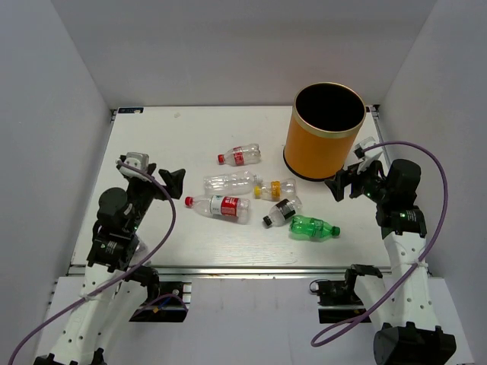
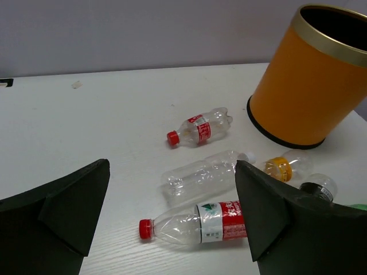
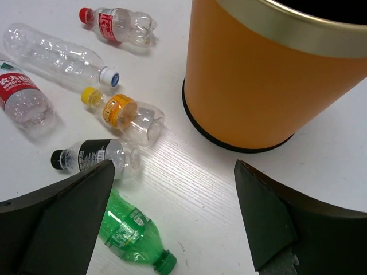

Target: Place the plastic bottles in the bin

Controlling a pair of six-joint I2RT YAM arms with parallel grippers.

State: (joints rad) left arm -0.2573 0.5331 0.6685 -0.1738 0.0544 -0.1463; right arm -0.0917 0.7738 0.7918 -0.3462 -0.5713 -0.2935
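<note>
1. Top external shows you six bottles [image 1: 230,183] lying at centre, with the bin [image 1: 312,148] upright at one o'clock.
2. Left gripper [image 1: 173,182] at nine, right gripper [image 1: 341,184] at three: both spread wide, empty.
3. The bin stands just beside your right gripper.

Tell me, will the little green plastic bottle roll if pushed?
Probably: the small green plastic bottle lies on its round side on the white table, so a sideways nudge likely rolls it. It looks empty, so probably light and squashy.

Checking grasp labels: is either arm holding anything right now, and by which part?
Nothing held: left gripper and right gripper are both open and empty.
</note>
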